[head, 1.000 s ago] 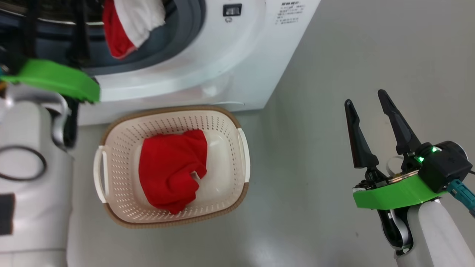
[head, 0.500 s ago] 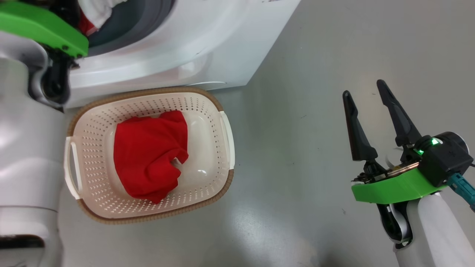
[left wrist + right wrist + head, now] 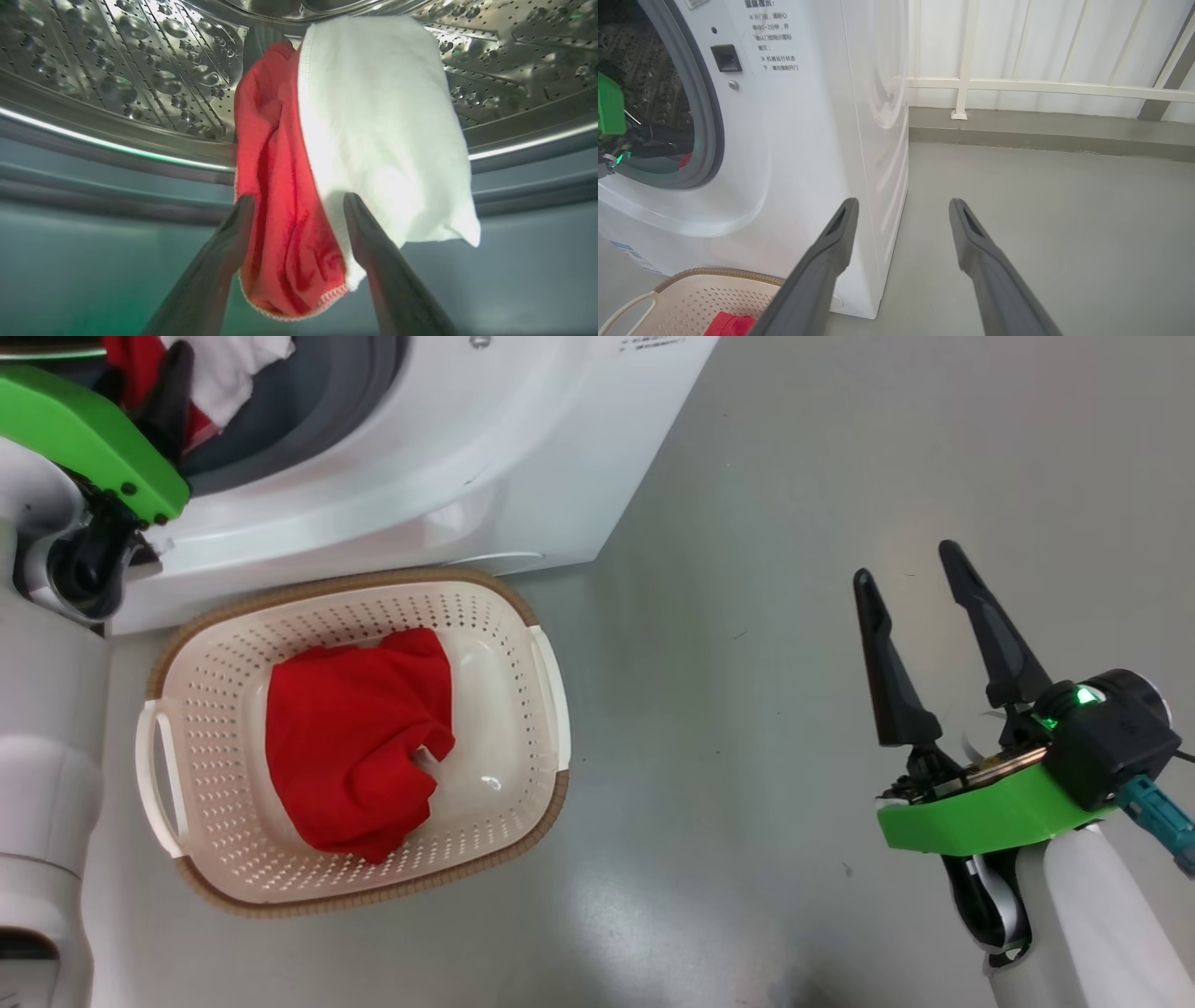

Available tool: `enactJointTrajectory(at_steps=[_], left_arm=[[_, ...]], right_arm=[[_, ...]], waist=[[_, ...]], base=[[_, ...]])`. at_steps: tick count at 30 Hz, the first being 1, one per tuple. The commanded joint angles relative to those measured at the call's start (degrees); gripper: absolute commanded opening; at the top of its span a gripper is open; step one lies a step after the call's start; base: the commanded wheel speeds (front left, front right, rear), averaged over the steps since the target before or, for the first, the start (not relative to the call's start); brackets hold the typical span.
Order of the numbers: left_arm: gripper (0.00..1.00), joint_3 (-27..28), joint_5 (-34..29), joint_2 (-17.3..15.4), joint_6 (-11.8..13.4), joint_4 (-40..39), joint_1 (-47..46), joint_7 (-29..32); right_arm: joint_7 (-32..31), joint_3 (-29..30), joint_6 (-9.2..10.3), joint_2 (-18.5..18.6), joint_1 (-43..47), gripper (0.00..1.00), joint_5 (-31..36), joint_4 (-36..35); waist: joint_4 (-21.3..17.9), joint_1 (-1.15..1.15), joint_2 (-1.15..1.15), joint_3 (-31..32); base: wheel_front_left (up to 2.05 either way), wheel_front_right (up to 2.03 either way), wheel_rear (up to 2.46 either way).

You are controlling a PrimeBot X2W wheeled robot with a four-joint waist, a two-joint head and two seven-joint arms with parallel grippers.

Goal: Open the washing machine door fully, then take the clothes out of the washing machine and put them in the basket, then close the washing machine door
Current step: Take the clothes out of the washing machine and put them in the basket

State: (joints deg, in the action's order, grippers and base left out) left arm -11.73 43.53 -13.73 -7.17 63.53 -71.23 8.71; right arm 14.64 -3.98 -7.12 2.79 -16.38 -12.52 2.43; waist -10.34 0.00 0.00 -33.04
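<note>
In the head view, the basket point(image 3: 215, 728) sits on the floor point(image 3: 747, 728) just in front of the washing machine point(image 3: 448, 457), and one red garment point(image 3: 345, 737) lies in it. At the top left a red-and-white garment point(image 3: 219, 378) hangs in the mouth of the machine, with our left arm point(image 3: 47, 728) reaching up beside it. Our right claw point(image 3: 904, 563) waits well off to the right over bare floor, fingers spread wide and holding nothing.

In the left wrist view, our left claw point(image 3: 299, 198) is just as wide. Its two fingers stand either side of the red lower part of the hanging garment, which drapes out of the steel drum point(image 3: 117, 70) and down over the grey ring point(image 3: 93, 196). The jaws are not closed on it, and we cannot tell whether the fingers touch the cloth.

In the right wrist view we look past the wide right claw at the machine's white front, with the basket's corner at the lower left.

We judge the door step done, since the mouth is open. The unloading is partway: one piece is in the basket and at least one remains. Deeper in the drum we cannot see. Gripping this piece, dropping it in the basket and shutting the door remain.
</note>
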Motion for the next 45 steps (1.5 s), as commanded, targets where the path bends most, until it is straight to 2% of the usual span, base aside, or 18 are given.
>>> enactJointTrajectory(at_steps=[1, 11, 14, 20, 23, 27, 30, 33, 39, 45], left_arm=[[1.0, 0.26, 0.15, -2.88, -0.32, -0.83, -1.16, 0.31], [1.0, -3.74, 1.11, -4.23, -0.32, 2.09, -1.09, 2.7], [0.0, -4.5, 1.65, -4.23, -0.32, 2.59, -1.13, 2.89], [0.0, -6.33, 1.1, -4.58, -0.32, 3.04, -1.5, -0.4], [0.0, -7.05, -0.12, -5.22, -0.28, 3.4, -1.41, -5.65], [0.0, -7.82, -2.32, -5.91, 1.23, 4.24, -0.65, -15.36], [0.0, -7.7, -2.86, -6.15, 1.04, 4.66, 0.26, -21.54], [0.0, -6.35, -2.94, -6.75, 1.09, 3.03, 0.94, -23.45], [0.0, 2.5, -6.97, -8.21, 3.3, -12.13, 7.76, -23.68], [0.0, 10.52, -12.77, -5.96, 2.52, -23.79, 16.7, -23.69]], right_arm=[[0.36, -1.29, -0.36, 0.09, 1.52, 1.0, 0.01, -1.33], [0.36, -1.98, -0.36, 0.09, 2.09, 1.0, -0.9, -1.4], [0.36, -2.25, -0.36, 0.09, 2.11, 1.0, -1.29, -1.32], [0.36, -2.44, -0.36, 0.09, 1.71, 1.0, -1.99, -1.12], [0.36, -2.27, -0.36, 0.09, 1.38, 1.0, -2.17, -0.96], [0.36, -2.47, -0.36, 0.09, 0.94, 1.0, -2.55, -0.67], [0.36, -2.6, -0.36, 0.09, 0.63, 1.0, -2.7, -0.31], [0.36, -2.18, -0.36, 0.09, 0.55, 1.0, -2.68, -0.18], [0.36, -1.37, -0.36, 0.09, 0.63, 1.0, -2.68, -0.11], [0.36, -1.07, -0.36, 0.09, 0.92, 1.0, -2.59, 0.16]], waist=[[-0.28, 0.0, 0.0, 0.16], [-2.21, 0.0, 0.0, -0.02], [-2.39, 0.0, 0.0, -0.04], [-1.98, 0.0, 0.0, -0.35], [-1.53, 0.0, 0.0, -0.5], [-1.01, 0.0, 0.0, -0.2], [-0.36, 0.0, 0.0, 0.37], [0.54, 0.0, 0.0, 0.76], [2.09, 0.0, 0.0, 1.92], [2.93, 0.0, 0.0, 3.82]], base=[[0.0, 0.0, 0.0], [0.0, 0.0, 0.0], [0.0, 0.0, 0.0], [0.0, 0.0, 0.0], [0.0, 0.0, 0.0], [0.0, 0.0, 0.0], [0.0, 0.0, 0.0], [0.0, 0.0, 0.0], [0.0, 0.0, 0.0], [0.0, 0.0, 0.0]])
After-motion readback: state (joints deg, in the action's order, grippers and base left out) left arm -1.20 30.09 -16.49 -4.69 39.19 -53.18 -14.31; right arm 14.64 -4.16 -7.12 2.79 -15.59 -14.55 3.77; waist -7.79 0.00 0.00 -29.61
